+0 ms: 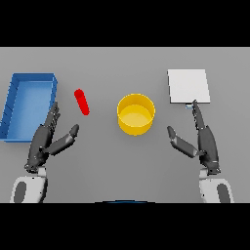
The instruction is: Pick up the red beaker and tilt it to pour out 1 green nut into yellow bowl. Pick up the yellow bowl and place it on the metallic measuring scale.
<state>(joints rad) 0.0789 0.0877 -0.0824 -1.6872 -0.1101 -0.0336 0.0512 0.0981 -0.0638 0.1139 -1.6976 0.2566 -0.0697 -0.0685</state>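
Observation:
The red beaker [81, 101] shows as a slim red tube left of the table's centre, leaning. No green nut can be made out. The yellow bowl [136, 114] stands mid-table, upright, with nothing visible inside. A pale square measuring scale [188, 86] lies at the back right. My left hand [47, 138] rests open at the lower left, its thumb pointing toward the beaker but apart from it. My right hand [202, 139] is open at the lower right, its longest fingertip reaching the scale's near edge.
A blue rectangular bin [11, 108] sits at the far left, close beside my left hand. Grey table [107, 161] surface lies between the two hands in front of the bowl.

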